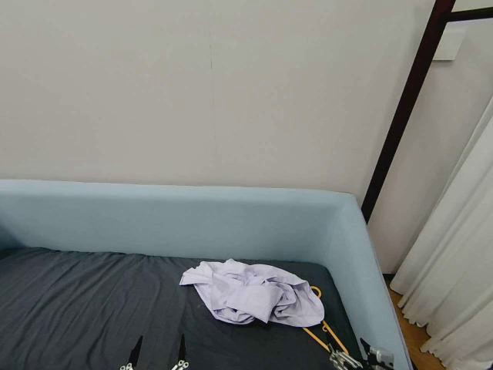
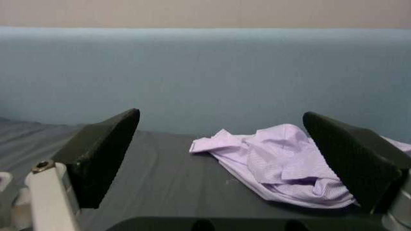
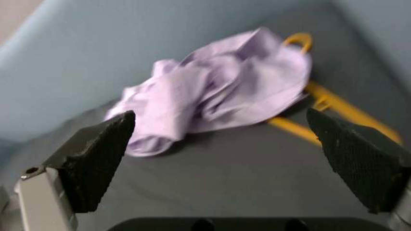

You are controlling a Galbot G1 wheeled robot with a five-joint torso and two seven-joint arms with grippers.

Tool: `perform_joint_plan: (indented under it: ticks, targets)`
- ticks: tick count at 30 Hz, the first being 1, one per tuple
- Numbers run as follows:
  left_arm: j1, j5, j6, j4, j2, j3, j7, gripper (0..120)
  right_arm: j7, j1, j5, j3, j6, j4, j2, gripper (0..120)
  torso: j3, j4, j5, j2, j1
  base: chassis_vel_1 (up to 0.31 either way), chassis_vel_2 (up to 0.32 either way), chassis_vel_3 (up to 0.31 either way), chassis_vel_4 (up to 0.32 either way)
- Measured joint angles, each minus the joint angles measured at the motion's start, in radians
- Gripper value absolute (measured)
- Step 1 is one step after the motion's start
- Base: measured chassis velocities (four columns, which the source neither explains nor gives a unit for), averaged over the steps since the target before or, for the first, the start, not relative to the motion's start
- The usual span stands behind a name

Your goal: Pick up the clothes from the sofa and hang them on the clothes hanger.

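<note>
Two pincers sat low at the near edge in the head view. The left pincer (image 1: 159,355) was left of centre and the right pincer (image 1: 359,358) was by the sofa's (image 1: 192,220) right arm. The crumpled lilac shirt (image 1: 250,291) lay ahead of them on the dark seat, between the two, with its heap covering only a small part of the seat. A yellow hanger (image 1: 323,333) ran out from under it toward the right pincer.

In the left wrist view, the left pincer (image 2: 220,115) stood wide and empty. The shirt (image 2: 282,154) lay partly behind one jaw, off the middle of the gap.

In the right wrist view, the right pincer (image 3: 220,114) also gaped wide and held nothing. The shirt (image 3: 218,96) lay squarely between its jaws, so the right arm looked better lined up for the grasp.
</note>
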Motion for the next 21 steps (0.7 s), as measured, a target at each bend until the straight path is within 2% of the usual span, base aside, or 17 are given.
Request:
perform_joint_plan:
  ticks: [1,3,6,10,12,13,18,21]
  targets:
    - [-0.002,-0.001,0.000,0.003,0.001,0.002,0.000,100,0.023,0.035,0.081,0.001,-0.044,-0.012,-0.010,100,0.000,0.0001,0.0000,0.000,0.000,0.000,0.000,0.000,0.000]
    - [-0.006,-0.001,0.002,0.005,0.003,0.003,0.000,100,0.035,0.060,0.132,0.003,-0.075,-0.028,-0.016,100,0.000,0.0002,-0.0001,0.000,0.000,0.000,0.000,0.000,0.000]
    - [-0.018,-0.005,0.011,0.016,0.015,0.014,0.002,100,0.071,0.156,0.250,0.006,-0.155,-0.130,-0.027,100,0.000,-0.0006,0.0000,0.000,0.000,0.000,0.000,0.000,0.000]
    - [-0.020,-0.005,0.014,0.030,0.030,0.017,0.002,100,0.080,0.237,0.265,-0.013,-0.194,-0.232,-0.035,100,0.000,0.0002,0.0000,0.000,0.000,0.000,0.000,0.000,0.000]
    - [-0.022,-0.007,0.017,0.035,0.043,0.019,0.003,100,0.079,0.286,0.262,-0.026,-0.208,-0.315,-0.035,100,0.000,-0.0002,0.0000,0.000,0.000,0.000,0.000,0.000,0.000]
    - [-0.022,-0.007,0.017,0.035,0.043,0.019,0.003,100,0.079,0.286,0.262,-0.026,-0.208,-0.315,-0.035,100,0.000,-0.0002,0.0000,0.000,0.000,0.000,0.000,0.000,0.000]
    - [-0.018,-0.040,0.025,0.038,0.052,0.019,0.008,100,0.057,0.405,0.243,-0.043,-0.215,-0.500,0.003,100,0.000,0.0000,0.0000,0.000,0.000,0.000,0.000,0.000,0.000]
    - [-0.017,-0.046,0.025,0.040,0.058,0.019,0.012,100,0.047,0.445,0.228,-0.043,-0.215,-0.560,0.029,100,0.000,-0.0002,-0.0001,0.000,0.000,0.000,0.000,0.000,0.000]
